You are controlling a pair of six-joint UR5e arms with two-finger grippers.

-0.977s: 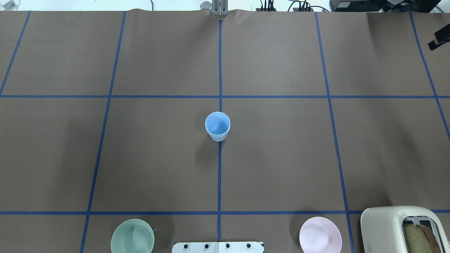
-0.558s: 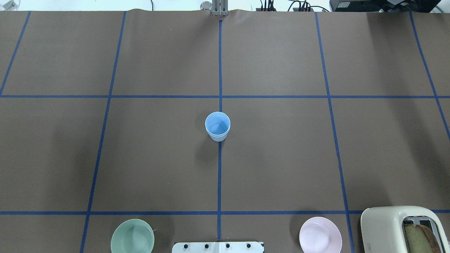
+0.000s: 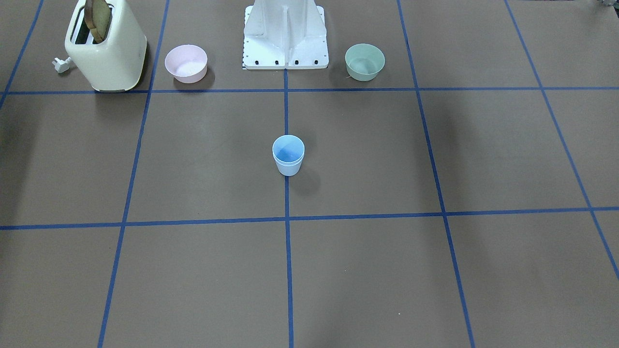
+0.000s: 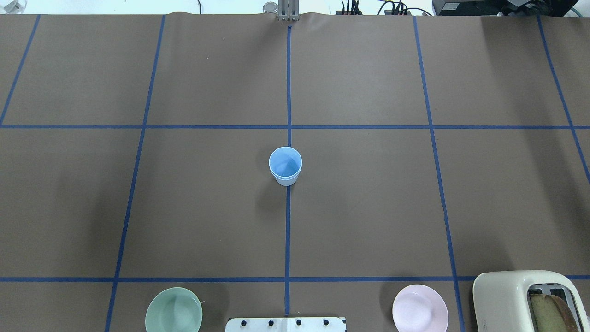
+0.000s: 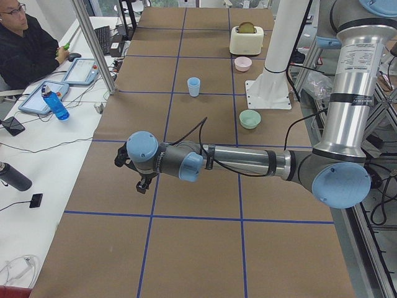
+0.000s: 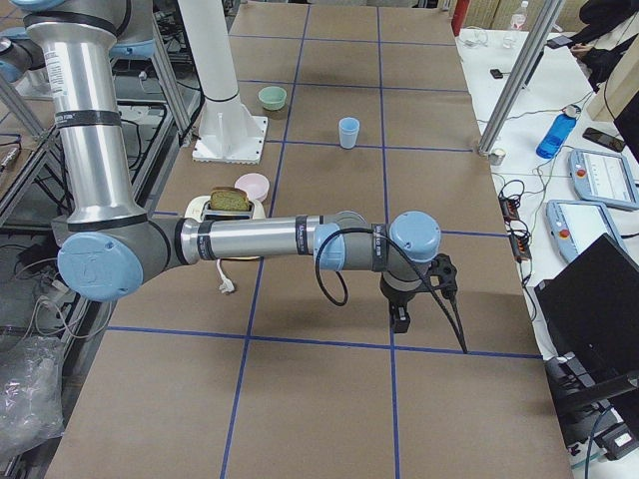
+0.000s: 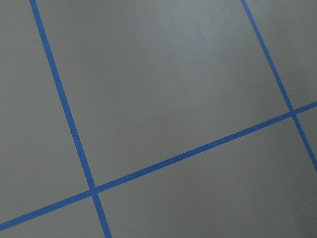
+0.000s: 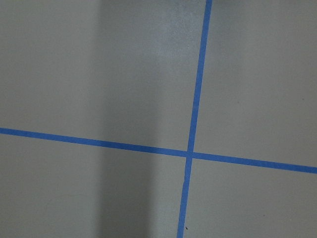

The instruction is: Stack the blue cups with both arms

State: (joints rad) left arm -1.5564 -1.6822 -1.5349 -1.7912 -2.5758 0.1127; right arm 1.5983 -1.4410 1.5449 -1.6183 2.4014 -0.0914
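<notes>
The two pale blue cups [image 4: 285,166] stand upright at the table's centre on the blue tape line, one nested in the other, with a double rim showing; they also show in the front view [image 3: 288,155]. No gripper touches them. My left gripper [image 5: 143,184] shows only in the exterior left view, far out over the table's left end; it is open. My right gripper [image 6: 400,317] shows only in the exterior right view, over the table's right end; it is open. Both wrist views show only brown paper and blue tape.
A mint-green bowl [image 4: 173,310] and a pink bowl [image 4: 419,308] sit on either side of the white base [image 4: 286,324]. A cream toaster [image 4: 511,299] with bread stands at the near right. Operators' desks with tablets and bottles line the far side.
A black tip of the right gripper at the overhead view's right edge one second ago has left the view. The cups have not moved.
</notes>
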